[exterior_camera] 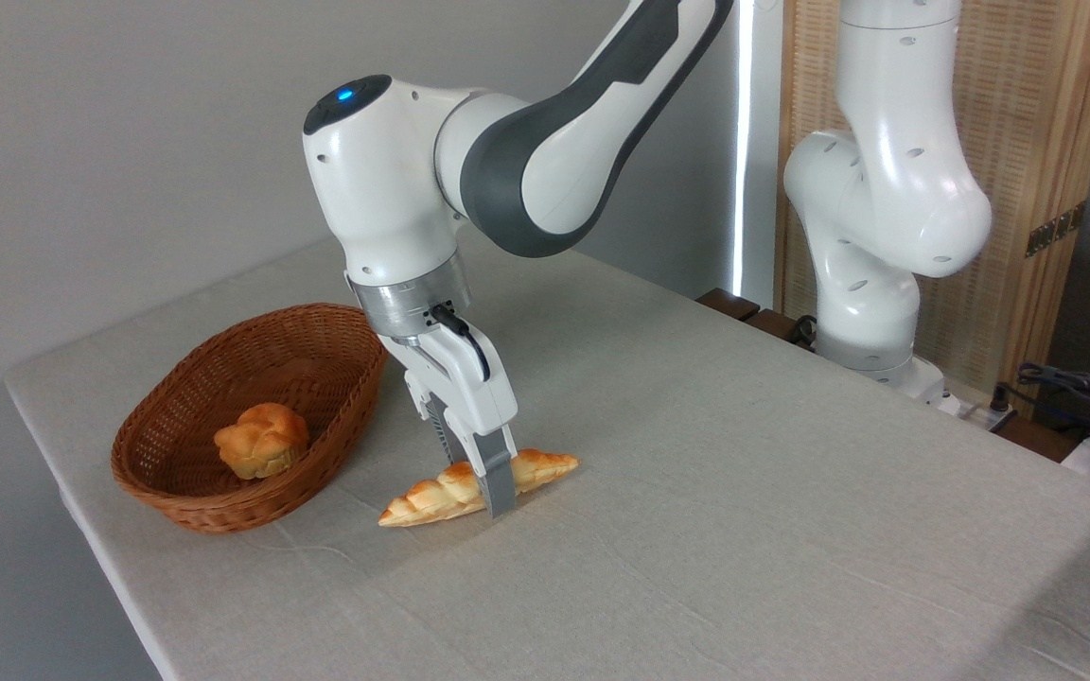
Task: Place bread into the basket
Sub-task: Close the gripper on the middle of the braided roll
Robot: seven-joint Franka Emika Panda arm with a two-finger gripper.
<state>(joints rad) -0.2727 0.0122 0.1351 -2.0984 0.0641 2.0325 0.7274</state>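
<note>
Bread (545,467) lies on the table (744,492) beside the basket (176,501), gripper (479,478) fingers straddling its middle, grip uncertain.

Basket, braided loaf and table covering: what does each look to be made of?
Basket: brown woven wicker or rattan, slightly glossy; the strand weave shows on its walls and rim. Braided loaf: golden-orange top with a uniform sheen, pale edge; whether real bread or a plastic or foam replica cannot be told. Table covering: pale grey-beige matte cloth, judging by its soft creases.
</note>
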